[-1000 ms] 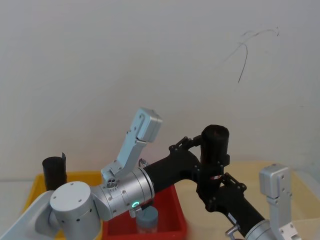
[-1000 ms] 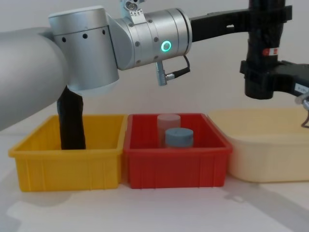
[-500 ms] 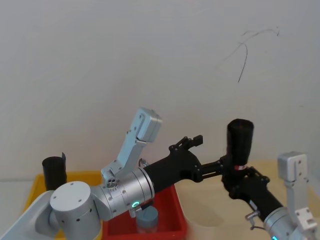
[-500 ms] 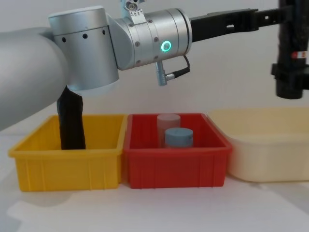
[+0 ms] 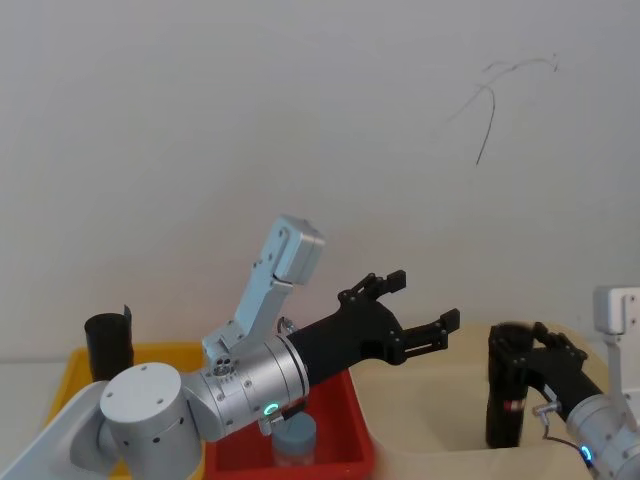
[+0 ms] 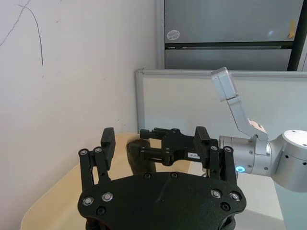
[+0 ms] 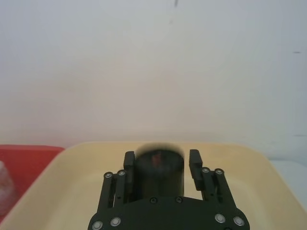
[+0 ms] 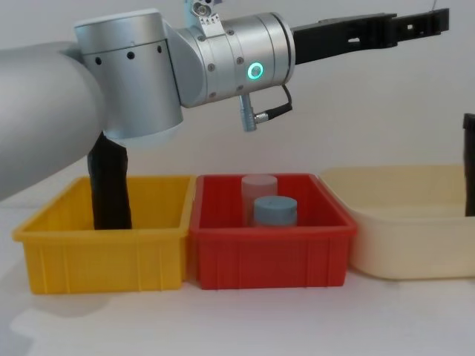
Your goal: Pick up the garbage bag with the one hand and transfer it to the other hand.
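The garbage bag (image 5: 503,412), a tall black roll with a small red label, stands upright between my right gripper's fingers, low over the cream tub (image 5: 425,415). In the right wrist view the right gripper (image 7: 161,162) is open around the garbage bag (image 7: 158,168), one finger on each side. My left gripper (image 5: 415,308) hangs open and holds nothing, up and to the left of the bag, well apart from it. From the left wrist, the left gripper (image 6: 154,143) looks past its spread fingers at the bag (image 6: 138,157). The chest view catches the bag (image 8: 469,163) at its right edge.
A red bin (image 8: 267,245) with two cylinders sits in the middle. A yellow bin (image 8: 104,248) on the left holds a plain black roll (image 8: 111,185). The cream tub (image 8: 408,230) stands on the right. The left arm stretches high above the bins.
My right gripper has carried the garbage bag right and down, away from the left gripper, to just over the cream tub. The left gripper let go and stays open in place.
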